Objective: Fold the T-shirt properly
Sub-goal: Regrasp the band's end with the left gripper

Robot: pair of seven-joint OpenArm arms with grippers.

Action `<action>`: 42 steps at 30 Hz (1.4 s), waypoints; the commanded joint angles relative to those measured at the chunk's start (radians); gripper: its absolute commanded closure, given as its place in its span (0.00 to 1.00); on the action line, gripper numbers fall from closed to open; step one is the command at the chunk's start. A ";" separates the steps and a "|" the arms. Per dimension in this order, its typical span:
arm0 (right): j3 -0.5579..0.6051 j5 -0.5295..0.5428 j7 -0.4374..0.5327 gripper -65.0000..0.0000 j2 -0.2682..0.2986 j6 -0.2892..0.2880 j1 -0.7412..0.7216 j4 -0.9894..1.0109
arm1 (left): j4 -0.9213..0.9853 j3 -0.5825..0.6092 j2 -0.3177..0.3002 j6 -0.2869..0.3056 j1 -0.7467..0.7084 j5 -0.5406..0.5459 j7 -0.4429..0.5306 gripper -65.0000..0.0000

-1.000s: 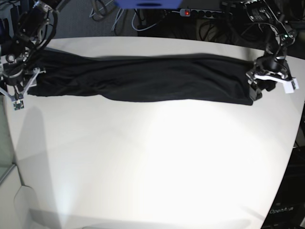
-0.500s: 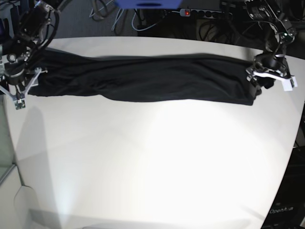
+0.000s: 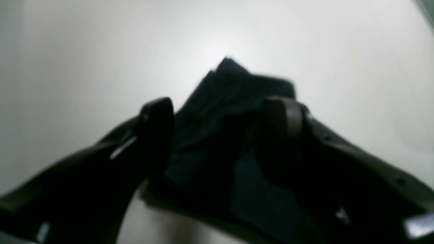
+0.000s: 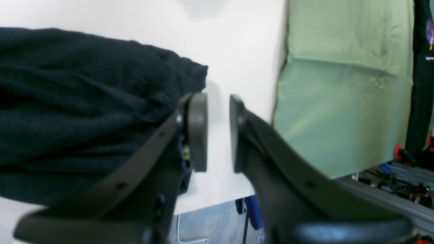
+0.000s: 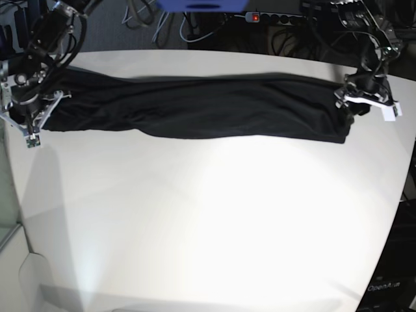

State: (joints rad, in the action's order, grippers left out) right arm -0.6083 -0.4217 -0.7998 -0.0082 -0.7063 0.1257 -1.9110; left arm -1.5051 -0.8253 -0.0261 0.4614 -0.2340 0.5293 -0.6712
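The black T-shirt (image 5: 195,107) lies as a long, bunched strip across the far half of the white table (image 5: 208,214). At its right end in the base view sits my left gripper (image 5: 354,107). In the left wrist view this gripper (image 3: 218,128) is partly open, with the T-shirt (image 3: 234,88) end lying between the jaws, unclamped. My right gripper (image 5: 36,120) is at the strip's other end. In the right wrist view its jaws (image 4: 218,132) stand a narrow gap apart with bare table showing between them. There the T-shirt (image 4: 84,101) lies just outside one finger (image 4: 198,132).
The table edge runs close beside my right gripper, with a green sheet (image 4: 339,101) hanging beyond it. Behind the table lie cables and a power strip (image 5: 260,16). The green sheet hangs at the base view's left edge.
My right gripper's jaws have drawn much closer together, and it has shifted slightly toward the shirt's end. My left gripper has edged a little farther back and closed slightly.
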 commanded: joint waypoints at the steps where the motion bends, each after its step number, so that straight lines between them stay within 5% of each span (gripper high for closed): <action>1: -0.005 -0.004 0.013 0.86 0.014 0.008 -0.007 -0.015 | 0.001 -0.004 -0.025 0.007 0.022 0.022 0.023 0.39; 28: -0.005 -0.006 0.013 0.86 0.014 0.008 -0.014 -0.015 | 0.071 0.110 -0.107 -0.003 0.017 0.010 -0.028 0.39; 42: -0.003 -0.006 0.013 0.86 0.014 0.008 -0.014 -0.015 | 0.073 0.162 -0.088 0.003 0.025 -0.189 -0.045 0.40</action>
State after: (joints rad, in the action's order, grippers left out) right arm -0.6094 -0.4259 -0.8001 -0.0055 -0.7059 0.1200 -1.9110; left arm -1.4319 -0.6712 -0.1165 0.4675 -0.2070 0.3565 -0.6743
